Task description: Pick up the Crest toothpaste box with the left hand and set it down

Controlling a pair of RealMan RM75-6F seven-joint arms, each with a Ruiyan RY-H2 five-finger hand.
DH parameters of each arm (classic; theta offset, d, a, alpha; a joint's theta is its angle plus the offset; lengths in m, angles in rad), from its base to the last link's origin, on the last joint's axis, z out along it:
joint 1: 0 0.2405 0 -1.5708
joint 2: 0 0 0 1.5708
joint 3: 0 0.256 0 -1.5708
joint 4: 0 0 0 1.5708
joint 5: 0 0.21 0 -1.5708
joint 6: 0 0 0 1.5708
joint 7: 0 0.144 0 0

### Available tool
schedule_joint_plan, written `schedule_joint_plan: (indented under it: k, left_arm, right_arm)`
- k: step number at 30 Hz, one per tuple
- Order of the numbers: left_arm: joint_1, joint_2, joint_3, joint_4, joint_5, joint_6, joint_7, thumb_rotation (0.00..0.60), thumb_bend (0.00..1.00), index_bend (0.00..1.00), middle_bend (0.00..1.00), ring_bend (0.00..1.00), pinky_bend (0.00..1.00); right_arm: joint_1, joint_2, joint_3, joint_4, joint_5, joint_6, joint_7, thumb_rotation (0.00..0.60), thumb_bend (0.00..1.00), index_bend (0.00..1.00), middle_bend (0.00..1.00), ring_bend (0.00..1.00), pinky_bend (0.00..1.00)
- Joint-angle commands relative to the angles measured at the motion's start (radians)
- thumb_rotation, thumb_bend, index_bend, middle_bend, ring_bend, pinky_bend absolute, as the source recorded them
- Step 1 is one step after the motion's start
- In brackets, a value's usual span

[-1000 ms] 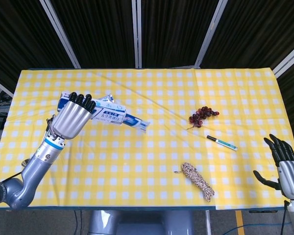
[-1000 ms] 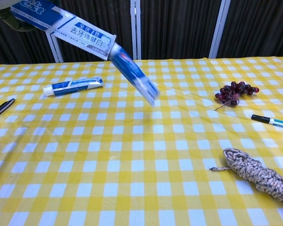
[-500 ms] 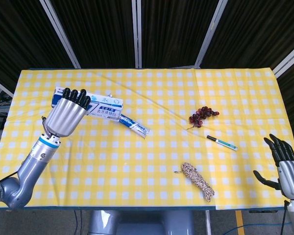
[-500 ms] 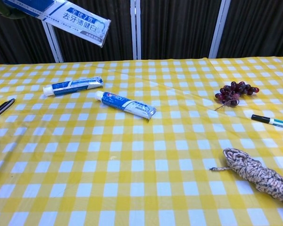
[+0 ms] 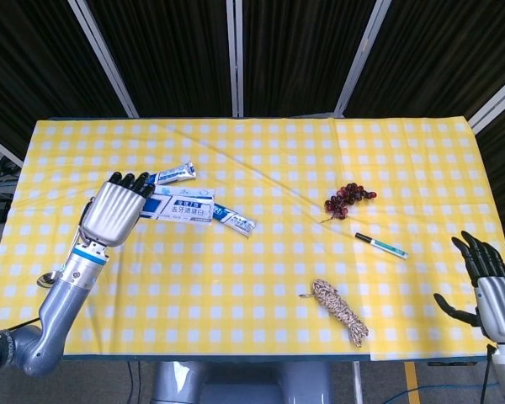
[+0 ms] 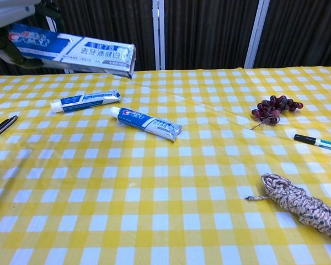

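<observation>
One Crest toothpaste box held by left robot hand, two toothpaste tubes, right robot hand spread empty.

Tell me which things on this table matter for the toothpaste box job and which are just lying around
Part of the job:
Crest toothpaste box, held off the table
left hand, gripping it
toothpaste tube that slid out of the box

Just lying about:
the other toothpaste tube
grapes
marker
rope bundle
pen
right hand, idle
</observation>
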Motion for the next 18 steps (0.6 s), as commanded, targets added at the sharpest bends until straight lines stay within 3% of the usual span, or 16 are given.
schedule_joint_plan:
  k: [1, 6, 10, 13, 18]
  left_arm:
    - [0.015, -0.052, 0.018, -0.003, -0.042, -0.040, -0.071, 0.600, 0.32, 0.23, 0.07, 0.15, 0.20]
    - [0.033, -0.095, 0.042, 0.025, -0.039, -0.053, -0.145, 0.600, 0.23, 0.15, 0.01, 0.05, 0.13]
    - [0.050, -0.119, 0.064, 0.052, -0.038, -0.052, -0.164, 0.600, 0.09, 0.00, 0.00, 0.00, 0.01]
    - [0.086, -0.111, 0.086, 0.040, -0.061, -0.035, -0.181, 0.600, 0.08, 0.00, 0.00, 0.00, 0.00]
    - [0.144, -0.115, 0.113, 0.046, -0.011, 0.026, -0.262, 0.600, 0.08, 0.00, 0.00, 0.00, 0.00]
  right_arm:
    - [0.001, 0.001, 0.001, -0.001, 0.003, -0.003, 0.001, 0.600, 0.13, 0.02, 0.00, 0.00, 0.00]
    - [0.002, 0.000, 0.002, 0.001, 0.005, -0.005, 0.001, 0.600, 0.13, 0.02, 0.00, 0.00, 0.00]
    - [0.003, -0.002, 0.002, 0.002, 0.009, -0.010, -0.003, 0.600, 0.13, 0.02, 0.00, 0.00, 0.00]
    - [0.006, -0.005, 0.002, 0.007, 0.011, -0.016, -0.016, 0.600, 0.13, 0.02, 0.00, 0.00, 0.00]
    - [0.010, -0.008, 0.000, 0.014, 0.014, -0.027, -0.032, 0.600, 0.13, 0.02, 0.00, 0.00, 0.00]
